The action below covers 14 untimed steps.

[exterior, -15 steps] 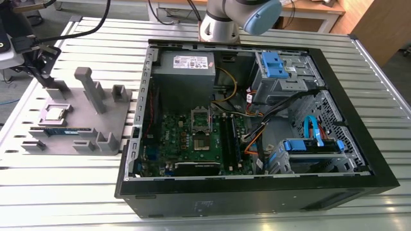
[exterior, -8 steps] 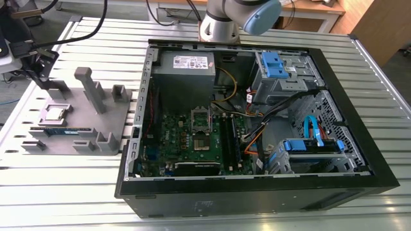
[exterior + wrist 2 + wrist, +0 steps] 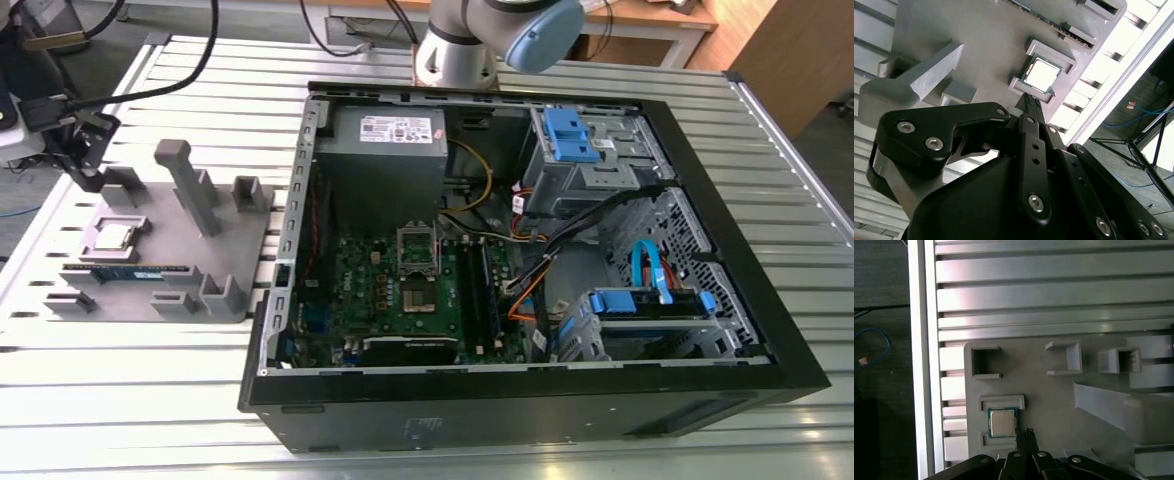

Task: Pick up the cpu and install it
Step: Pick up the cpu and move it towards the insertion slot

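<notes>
Slatted aluminium table (image 3: 160, 400), dark floor with a loose blue cable (image 3: 874, 340) past its edge. Over the grey holder (image 3: 200, 255), gripper (image 3: 1029, 100) with fingers (image 3: 1026, 436) pinched together, nothing between them. Just beside the tips, the cpu (image 3: 1043, 73), flat in its square recess on the holder, metal top up; contact between the two not discernible. Farther from the fingers, on the same holder, a memory stick (image 3: 127, 270). Well apart from them, an open computer case (image 3: 534, 400) with motherboard (image 3: 387, 300) and socket (image 3: 416, 250) inside.

Bright, even light fills the exterior view, the computer case (image 3: 534, 405) dark inside, while glare whitens the cpu (image 3: 1041, 75) and table slats (image 3: 1149, 40) in the second wrist view.
</notes>
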Each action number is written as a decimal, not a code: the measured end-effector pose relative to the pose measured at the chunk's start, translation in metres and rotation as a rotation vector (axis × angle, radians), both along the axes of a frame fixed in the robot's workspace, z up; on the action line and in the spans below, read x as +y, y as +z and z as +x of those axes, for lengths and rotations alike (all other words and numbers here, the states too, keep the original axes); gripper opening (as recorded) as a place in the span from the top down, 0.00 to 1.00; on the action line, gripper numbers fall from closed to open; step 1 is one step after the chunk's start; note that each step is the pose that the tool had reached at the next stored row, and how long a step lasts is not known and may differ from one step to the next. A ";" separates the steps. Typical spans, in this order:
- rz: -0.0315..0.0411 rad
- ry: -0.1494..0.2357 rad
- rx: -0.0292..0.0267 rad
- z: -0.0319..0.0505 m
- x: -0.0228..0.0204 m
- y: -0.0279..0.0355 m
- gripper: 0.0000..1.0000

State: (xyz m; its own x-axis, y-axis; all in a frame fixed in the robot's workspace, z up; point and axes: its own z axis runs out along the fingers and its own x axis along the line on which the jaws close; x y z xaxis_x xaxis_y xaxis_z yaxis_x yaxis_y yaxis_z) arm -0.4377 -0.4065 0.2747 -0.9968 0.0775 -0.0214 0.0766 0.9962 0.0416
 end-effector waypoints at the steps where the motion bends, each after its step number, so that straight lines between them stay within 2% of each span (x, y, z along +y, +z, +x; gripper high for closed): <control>1: -0.0002 0.000 0.0000 -0.0006 0.0000 -0.0014 0.89; 3: -0.0010 0.000 0.0003 -0.0020 0.0000 -0.0042 0.89; 14: -0.0008 0.000 0.0000 -0.0030 0.0001 -0.0055 0.89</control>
